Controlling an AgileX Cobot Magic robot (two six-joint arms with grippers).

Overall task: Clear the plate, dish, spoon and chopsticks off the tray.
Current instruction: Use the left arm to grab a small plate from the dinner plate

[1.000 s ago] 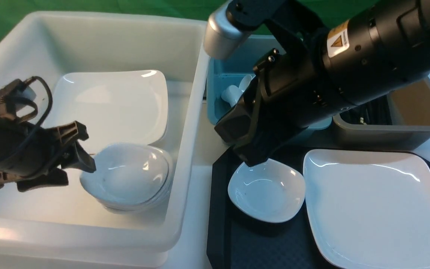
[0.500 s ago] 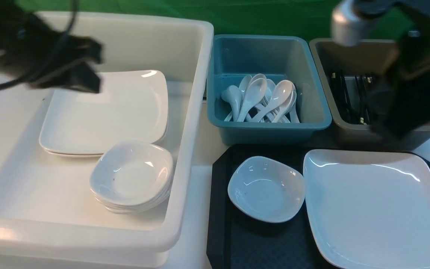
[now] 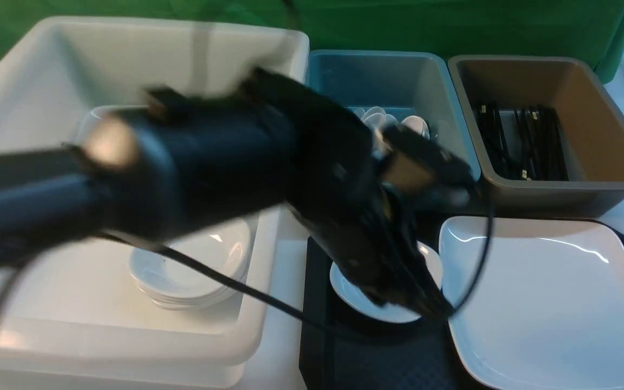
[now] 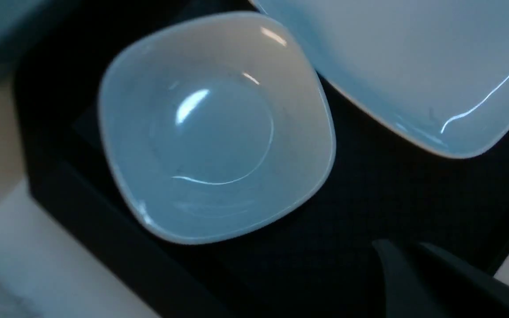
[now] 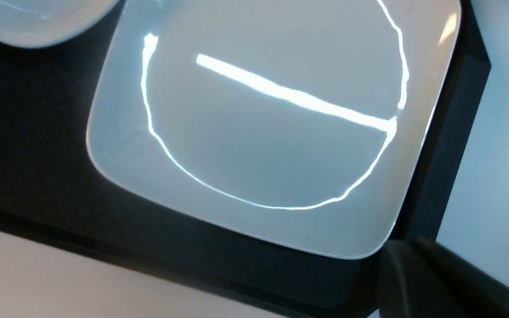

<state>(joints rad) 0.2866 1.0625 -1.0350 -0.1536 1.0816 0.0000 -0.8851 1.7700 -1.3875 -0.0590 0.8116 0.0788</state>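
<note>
Just below and ahead of the left claw [image 4: 400, 254], fingers almost pressed together and empty, sits the small deep white squarish dish [image 4: 214, 128] on the black textured tray [image 4: 369, 198]

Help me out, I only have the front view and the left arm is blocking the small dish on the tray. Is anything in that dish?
Observer: Nothing. The left wrist view shows the dish empty, resting on the tray.
Operator: Is it being gripped?
Observer: No, the left end effector shows off to one side, clear of the dish's rim.
Operator: And the other one? I can't see it.
Observer: The right end effector hangs shut by a corner of the plate, next to the tray's edge.
</note>
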